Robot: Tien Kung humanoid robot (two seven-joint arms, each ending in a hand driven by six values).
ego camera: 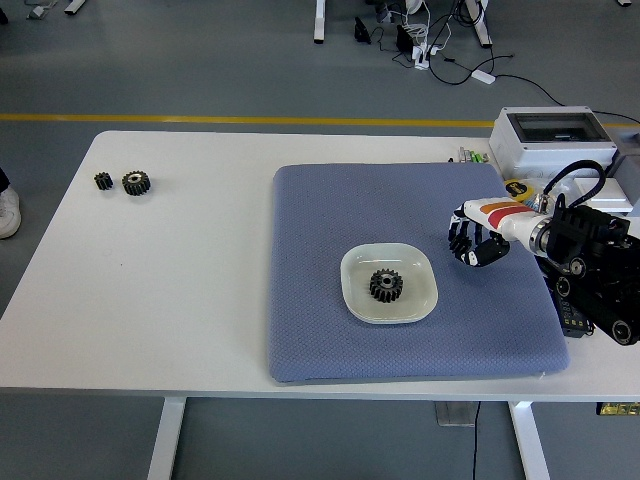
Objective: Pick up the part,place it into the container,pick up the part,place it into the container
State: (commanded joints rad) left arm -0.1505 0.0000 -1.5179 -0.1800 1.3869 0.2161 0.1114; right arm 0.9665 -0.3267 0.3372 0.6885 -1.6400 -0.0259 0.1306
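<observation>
gear (385, 285) in dish (420, 303), robot hand (470, 242) empty

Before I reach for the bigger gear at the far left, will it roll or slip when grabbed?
The bigger gear lies flat on the bare table, so it likely won't roll. It looks like solid dark metal, so probably heavy for its size. Its teeth should give fingers purchase, though it may slide if nudged.
</observation>
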